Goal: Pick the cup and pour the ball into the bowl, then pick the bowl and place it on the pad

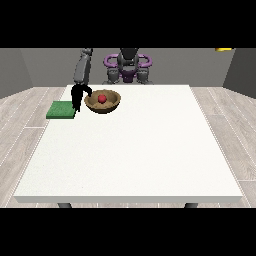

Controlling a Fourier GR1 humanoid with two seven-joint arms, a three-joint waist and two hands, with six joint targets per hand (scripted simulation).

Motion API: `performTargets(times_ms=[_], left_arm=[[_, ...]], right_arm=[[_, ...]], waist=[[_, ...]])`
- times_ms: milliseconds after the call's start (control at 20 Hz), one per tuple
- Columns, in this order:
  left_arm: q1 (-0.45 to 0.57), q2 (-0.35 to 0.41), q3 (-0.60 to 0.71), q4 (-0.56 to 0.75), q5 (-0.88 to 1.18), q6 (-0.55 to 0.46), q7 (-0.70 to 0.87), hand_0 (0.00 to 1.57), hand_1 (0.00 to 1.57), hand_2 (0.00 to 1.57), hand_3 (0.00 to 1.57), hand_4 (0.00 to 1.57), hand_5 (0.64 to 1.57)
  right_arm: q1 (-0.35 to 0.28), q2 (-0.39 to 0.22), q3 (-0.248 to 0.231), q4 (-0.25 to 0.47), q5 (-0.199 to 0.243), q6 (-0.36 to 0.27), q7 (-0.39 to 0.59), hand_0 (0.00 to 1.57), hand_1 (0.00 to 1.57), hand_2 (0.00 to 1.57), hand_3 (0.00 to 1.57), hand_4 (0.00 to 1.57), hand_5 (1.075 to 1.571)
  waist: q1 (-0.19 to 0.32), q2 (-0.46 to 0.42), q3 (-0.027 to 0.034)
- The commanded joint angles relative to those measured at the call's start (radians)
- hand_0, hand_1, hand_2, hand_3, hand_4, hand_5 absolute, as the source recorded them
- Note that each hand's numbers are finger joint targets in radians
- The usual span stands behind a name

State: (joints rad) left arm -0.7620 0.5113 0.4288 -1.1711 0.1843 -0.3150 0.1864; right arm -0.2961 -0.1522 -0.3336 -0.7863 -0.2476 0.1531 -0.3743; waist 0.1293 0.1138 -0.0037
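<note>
From my station I take the wooden bowl (102,102) as the reference for this inspection. It sits upright on the white surface (130,150), toward the far edge and to the view's left of centre. The red ball (102,98) lies inside the bowl, near the middle of its hollow.

Just beside the bowl, on its view-left side, I see the black hand at the view's left (78,96) hanging down from a grey forearm. It is at or very near the bowl's rim; I cannot tell whether it touches. One dark part of the hand arches toward the rim. Whether the fingers are spread, pressed together or pinching the rim, I cannot tell: the hand reads as a single dark shape.

Beyond that hand, farther to the view's left of the bowl, the green pad (61,110) lies flat at the surface's left edge. The bowl is apart from the pad, with the hand between them.

I can make out no cup near the bowl.

Behind the bowl, past the far edge, stands the robot's torso (128,67), grey with purple rings. I see no hand at the view's right
</note>
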Motion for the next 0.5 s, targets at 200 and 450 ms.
performTargets(times_ms=[200, 450], left_arm=[[0.038, 0.080, 0.043, -0.015, 0.062, -0.058, -0.001, 0.00, 0.00, 0.00, 0.00, 1.01, 1.534], [0.014, 0.045, 0.006, -0.077, 0.043, -0.007, 0.011, 0.00, 0.00, 0.00, 0.00, 1.02, 1.538]], right_arm=[[-0.035, -0.017, -0.003, 0.074, 0.002, 0.010, -0.055, 0.00, 0.00, 0.00, 0.00, 0.48, 1.549], [-0.064, 0.016, 0.003, 0.077, 0.009, -0.032, -0.080, 0.00, 0.00, 0.00, 0.00, 0.46, 1.547]], waist=[[-0.005, 0.037, 0.0039], [0.024, 0.078, 0.0047]])
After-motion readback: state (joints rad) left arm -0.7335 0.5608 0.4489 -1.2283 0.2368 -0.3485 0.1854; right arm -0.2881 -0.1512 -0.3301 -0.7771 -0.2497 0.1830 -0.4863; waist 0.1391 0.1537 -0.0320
